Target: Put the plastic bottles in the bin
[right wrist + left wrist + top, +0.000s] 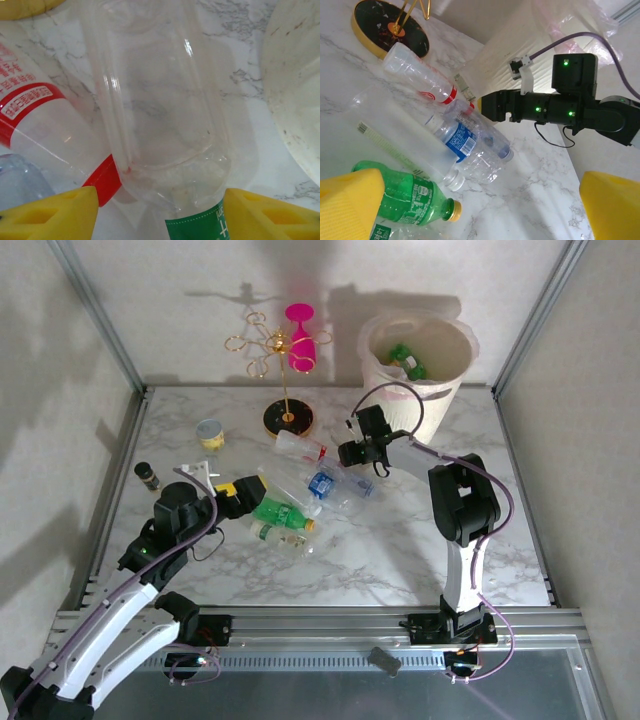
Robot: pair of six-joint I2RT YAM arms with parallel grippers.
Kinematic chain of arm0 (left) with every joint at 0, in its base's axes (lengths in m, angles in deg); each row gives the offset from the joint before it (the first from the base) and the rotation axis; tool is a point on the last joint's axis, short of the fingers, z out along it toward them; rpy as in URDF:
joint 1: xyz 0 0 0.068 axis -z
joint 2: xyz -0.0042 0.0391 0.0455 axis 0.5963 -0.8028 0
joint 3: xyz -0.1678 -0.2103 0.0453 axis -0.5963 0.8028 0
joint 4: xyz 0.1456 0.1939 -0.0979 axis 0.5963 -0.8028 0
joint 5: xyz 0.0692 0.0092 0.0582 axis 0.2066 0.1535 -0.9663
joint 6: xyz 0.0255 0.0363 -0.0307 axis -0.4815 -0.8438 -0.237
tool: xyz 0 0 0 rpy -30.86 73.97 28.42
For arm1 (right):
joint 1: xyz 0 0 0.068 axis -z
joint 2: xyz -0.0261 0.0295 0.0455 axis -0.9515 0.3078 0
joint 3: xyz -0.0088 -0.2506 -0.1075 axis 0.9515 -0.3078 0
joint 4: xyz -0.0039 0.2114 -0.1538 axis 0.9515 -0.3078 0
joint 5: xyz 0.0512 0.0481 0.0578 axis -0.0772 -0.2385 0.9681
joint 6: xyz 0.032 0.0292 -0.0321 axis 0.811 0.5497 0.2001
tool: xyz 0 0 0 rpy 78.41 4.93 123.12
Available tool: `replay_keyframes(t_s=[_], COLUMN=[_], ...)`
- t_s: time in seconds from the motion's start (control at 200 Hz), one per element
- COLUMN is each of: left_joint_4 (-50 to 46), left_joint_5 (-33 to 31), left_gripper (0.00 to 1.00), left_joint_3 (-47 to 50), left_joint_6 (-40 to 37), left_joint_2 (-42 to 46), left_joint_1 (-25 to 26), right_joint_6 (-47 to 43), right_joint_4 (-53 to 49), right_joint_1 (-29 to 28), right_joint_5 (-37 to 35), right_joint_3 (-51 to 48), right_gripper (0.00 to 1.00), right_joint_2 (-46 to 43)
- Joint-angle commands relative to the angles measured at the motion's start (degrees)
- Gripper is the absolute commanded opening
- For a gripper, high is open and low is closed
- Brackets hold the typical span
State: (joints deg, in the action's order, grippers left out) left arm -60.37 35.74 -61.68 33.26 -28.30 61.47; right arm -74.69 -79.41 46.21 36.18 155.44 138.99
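The cream bin (415, 355) stands at the back right with green bottles (405, 360) inside. Several bottles lie in a heap mid-table: a clear red-labelled one (300, 447), a clear blue-labelled one (322, 483) and a green one (280, 512). My right gripper (357, 453) is low beside the bin. In its wrist view it (160, 215) is open and straddles a clear bottle with a green label (160, 100), the red-labelled bottle (40, 115) lying alongside. My left gripper (480, 210) is open, with the green bottle (410, 197) on the table well below it and the blue-labelled bottle (470, 145) ahead of it.
A gold wire stand with a pink glass (298, 340) rises from a black base (289, 419) at the back. A small yellow tub (209, 433) and a dark vial (147, 475) stand at the left. The bin wall (295, 100) is close to my right gripper.
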Motion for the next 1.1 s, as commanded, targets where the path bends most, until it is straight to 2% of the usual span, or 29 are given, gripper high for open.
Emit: replay_keyframes(t_s=[0.0, 0.19, 0.38, 0.616, 0.841, 1.091], left_joint_4=[1.54, 1.14, 0.79, 0.31, -0.29, -1.02], left_joint_5=[1.42, 1.46, 1.34, 1.29, 1.20, 1.31], left_gripper=[1.00, 1.00, 1.00, 1.00, 1.00, 1.00], left_joint_3=[-1.06, -1.17, -1.38, -2.39, -3.52, -5.04], left_joint_6=[-1.32, -1.32, -1.60, -2.12, -2.24, -2.39], left_joint_2=[0.82, 1.41, 1.61, 1.12, 0.98, 0.86], left_joint_1=[-0.46, -0.43, -0.45, -0.46, -0.47, -0.43], right_joint_6=[-1.23, -1.86, -2.42, -2.06, -1.41, -1.24], right_joint_4=[-2.31, -2.62, -4.77, -5.74, -3.52, -1.72], right_joint_1=[-0.06, -0.12, -0.11, -0.17, -0.56, -1.56], right_joint_5=[-2.17, -7.87, -7.84, -6.26, -6.76, -8.03], right_joint_3=[2.39, 8.06, 14.81, 19.41, 16.18, 10.53], right_gripper=[0.69, 0.68, 0.72, 0.69, 0.57, 0.51], right_joint_2=[1.66, 5.69, 10.89, 14.19, 11.05, 3.99])
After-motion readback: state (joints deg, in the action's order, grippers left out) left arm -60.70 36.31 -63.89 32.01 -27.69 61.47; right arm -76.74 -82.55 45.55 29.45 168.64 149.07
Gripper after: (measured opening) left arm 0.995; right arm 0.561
